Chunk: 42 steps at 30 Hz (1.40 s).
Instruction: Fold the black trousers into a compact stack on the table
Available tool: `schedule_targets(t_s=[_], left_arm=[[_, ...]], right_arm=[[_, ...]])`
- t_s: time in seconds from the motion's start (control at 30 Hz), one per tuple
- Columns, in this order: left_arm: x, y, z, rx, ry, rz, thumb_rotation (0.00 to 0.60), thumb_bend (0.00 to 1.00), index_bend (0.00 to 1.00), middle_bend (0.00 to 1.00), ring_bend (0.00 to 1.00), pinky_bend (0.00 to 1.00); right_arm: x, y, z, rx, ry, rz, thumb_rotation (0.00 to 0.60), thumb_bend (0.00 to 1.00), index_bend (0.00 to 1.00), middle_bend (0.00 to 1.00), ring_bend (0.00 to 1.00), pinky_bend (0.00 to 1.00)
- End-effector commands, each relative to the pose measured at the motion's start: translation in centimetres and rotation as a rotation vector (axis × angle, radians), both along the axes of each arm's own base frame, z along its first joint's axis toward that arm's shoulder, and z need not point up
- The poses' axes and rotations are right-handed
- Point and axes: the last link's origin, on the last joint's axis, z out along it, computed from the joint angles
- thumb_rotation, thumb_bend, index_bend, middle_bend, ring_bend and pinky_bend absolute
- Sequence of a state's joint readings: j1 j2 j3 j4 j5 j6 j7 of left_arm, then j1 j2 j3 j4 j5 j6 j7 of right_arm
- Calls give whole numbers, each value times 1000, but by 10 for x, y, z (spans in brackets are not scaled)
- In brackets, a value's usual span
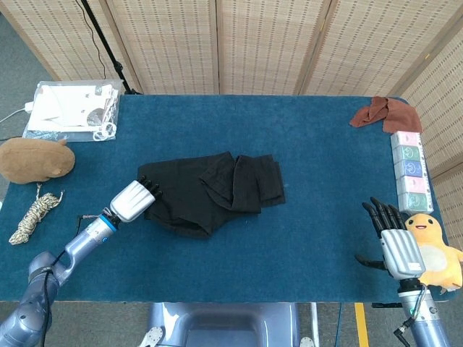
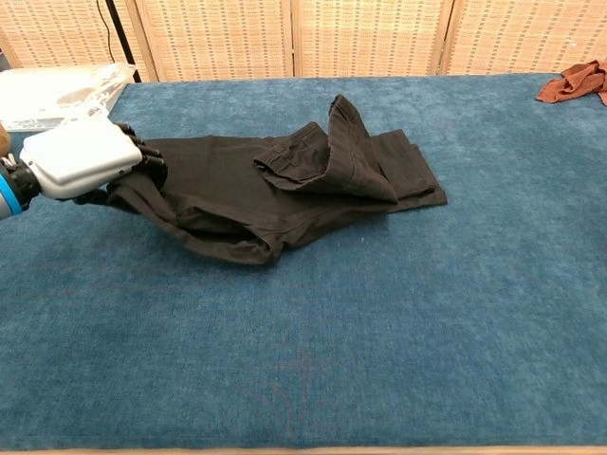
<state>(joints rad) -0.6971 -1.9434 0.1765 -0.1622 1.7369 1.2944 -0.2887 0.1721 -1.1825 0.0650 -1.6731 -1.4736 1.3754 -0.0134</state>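
Black trousers (image 1: pixel 210 189) lie near the middle of the blue table (image 1: pixel 318 238) in the head view, already folded in part, w/ one loose flap doubled over on their right half. Left hand (image 1: pixel 132 200) is at the left end of the cloth, fingers closed on that edge, which looks a bit pulled up from the table. Right hand (image 1: pixel 392 238) hovers at the table's right front corner, well apart from the trousers, fingers spread, holding nothing; a yellow plush toy (image 1: pixel 434 249) sits just beside it. A brown rag (image 1: pixel 383 112) lies at the far right corner.

Chest view: the left hand (image 2: pixel 81 161) grips the left end of the trousers (image 2: pixel 285 190) and the edge there is raised, fabric stretched from it down to the table. The upright fold in the middle stands loose. The rag (image 2: pixel 572 83) shows at the far right edge. Right hand is not in this view.

Risk, as I judge it: only one hand holds the cloth, so when the end is carried over, the whole pile may drag along instead of folding, and the loose middle flap may fall open. Grip is on a thin edge, perhaps only the top layer, so lower layers could stay behind and give an untidy stack
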Motion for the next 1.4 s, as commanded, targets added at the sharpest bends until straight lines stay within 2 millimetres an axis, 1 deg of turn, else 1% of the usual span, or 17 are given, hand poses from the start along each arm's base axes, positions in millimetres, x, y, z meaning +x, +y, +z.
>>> schedule_targets(t_s=[0.03, 0.2, 0.4, 0.47, 0.5, 0.67, 0.73, 0.77, 0.8, 0.87, 1.03, 1.13, 1.27, 1.4], left_arm=[[8, 6, 7, 26, -20, -27, 600, 885, 551, 515, 512, 420], [23, 17, 22, 81, -55, -84, 600, 892, 581, 541, 535, 437], [55, 36, 45, 161, -136, -173, 600, 888, 602, 559, 550, 451], [75, 46, 59, 209, -172, -234, 600, 888, 602, 559, 551, 451], [93, 53, 70, 245, -212, -284, 600, 888, 602, 559, 551, 451], [132, 66, 90, 311, -282, -376, 600, 883, 603, 559, 552, 451], [160, 73, 102, 358, -373, -412, 600, 880, 603, 559, 552, 452], [183, 76, 110, 387, -423, -458, 600, 879, 603, 559, 552, 452], [198, 78, 113, 399, -436, -479, 600, 879, 603, 559, 552, 452], [210, 78, 115, 407, -440, -492, 600, 878, 602, 559, 552, 452], [248, 68, 126, 423, -454, -549, 600, 874, 603, 559, 552, 452], [258, 63, 132, 431, -453, -561, 600, 871, 603, 559, 552, 452], [267, 59, 140, 446, -453, -560, 600, 866, 603, 559, 552, 452], [272, 55, 144, 450, -455, -551, 600, 858, 603, 559, 552, 452]], right_arm=[[0, 0, 0, 0, -1, 1, 600, 31, 0, 0, 0, 0], [0, 1, 0, 3, -1, 0, 600, 31, 0, 0, 0, 0], [0, 1, -1, 6, -1, -1, 600, 31, 0, 0, 0, 0], [0, 0, -1, 7, -2, -2, 600, 31, 0, 0, 0, 0], [0, 0, -2, 8, -2, -2, 600, 31, 0, 0, 0, 0], [0, 0, -2, 10, -2, -3, 600, 31, 0, 0, 0, 0], [-1, 0, -2, 9, -2, -6, 600, 31, 0, 0, 0, 0], [-1, 0, -2, 11, -1, -8, 600, 31, 0, 0, 0, 0], [-2, 0, -2, 13, 1, -9, 600, 31, 0, 0, 0, 0], [-2, -1, -3, 16, 1, -10, 600, 31, 0, 0, 0, 0], [-3, -1, -3, 17, 1, -13, 600, 31, 0, 0, 0, 0], [-3, -1, -2, 17, 2, -14, 600, 31, 0, 0, 0, 0], [-4, -1, -3, 18, 2, -14, 600, 31, 0, 0, 0, 0], [-3, -1, -4, 22, 3, -12, 600, 31, 0, 0, 0, 0]])
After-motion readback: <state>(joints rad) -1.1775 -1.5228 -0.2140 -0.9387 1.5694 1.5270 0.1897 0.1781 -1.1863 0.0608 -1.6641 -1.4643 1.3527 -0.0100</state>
